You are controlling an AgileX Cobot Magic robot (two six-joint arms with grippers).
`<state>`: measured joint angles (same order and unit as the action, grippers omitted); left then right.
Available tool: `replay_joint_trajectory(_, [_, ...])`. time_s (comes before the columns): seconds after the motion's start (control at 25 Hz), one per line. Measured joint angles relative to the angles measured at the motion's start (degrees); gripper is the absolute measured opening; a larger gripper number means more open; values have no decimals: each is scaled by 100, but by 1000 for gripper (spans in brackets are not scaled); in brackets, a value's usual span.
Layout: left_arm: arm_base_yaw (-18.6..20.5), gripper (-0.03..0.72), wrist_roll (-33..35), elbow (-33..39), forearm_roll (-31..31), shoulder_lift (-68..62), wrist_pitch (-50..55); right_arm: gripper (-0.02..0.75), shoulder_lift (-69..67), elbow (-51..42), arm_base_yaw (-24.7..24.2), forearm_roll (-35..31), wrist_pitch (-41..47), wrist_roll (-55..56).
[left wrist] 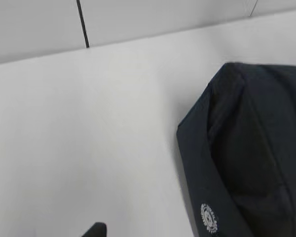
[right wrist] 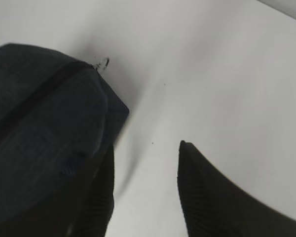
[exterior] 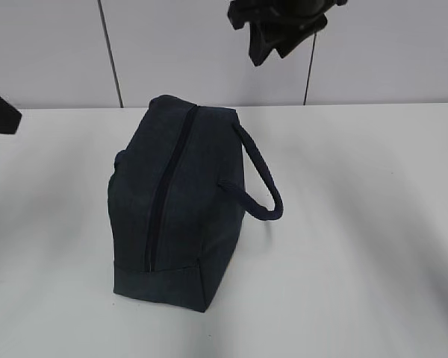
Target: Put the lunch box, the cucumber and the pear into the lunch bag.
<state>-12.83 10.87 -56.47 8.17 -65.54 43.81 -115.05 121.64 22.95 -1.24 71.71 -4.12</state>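
Note:
The dark navy lunch bag [exterior: 175, 201] stands in the middle of the white table, its long zipper [exterior: 164, 194] running along the top and looking shut. Its looped handle [exterior: 263, 183] hangs to the right. The metal ring pull [right wrist: 104, 63] shows at the zipper's end in the right wrist view. My right gripper [right wrist: 146, 145] is open and empty, above the table beside the bag's end [right wrist: 44, 128]; it also shows at the exterior view's top [exterior: 280, 30]. My left gripper [exterior: 1, 112] is at the left edge; only one fingertip [left wrist: 96, 229] shows near the bag [left wrist: 251, 148]. The lunch box, cucumber and pear are out of view.
A white wall with dark vertical seams [exterior: 110, 52] stands right behind the table's far edge. A small round white logo [left wrist: 208, 218] marks the bag's lower side. Bare white table [exterior: 373, 246] lies on both sides of the bag.

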Motion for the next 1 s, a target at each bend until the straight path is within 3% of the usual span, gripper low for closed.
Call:
replay_joint_trajectory(0.32, [0, 375, -213, 204, 45, 931, 297, 339, 1940, -2646, -10, 593, -404, 319])
replay_joint_trajectory(0.52, [0, 365, -464, 875, -35, 1711, 672, 334, 3663, -4897, -10, 695, -1255, 412])
replay_joint_trajectory(0.72, [0, 361, -595, 1694, -320, 3041, 1101, 332, 5403, -6711, -10, 645, -1382, 412])
replay_joint_trajectory(1.0, [0, 362, -608, 2255, -441, 4725, 1850, 332, 7413, -8026, -10, 603, -961, 412])
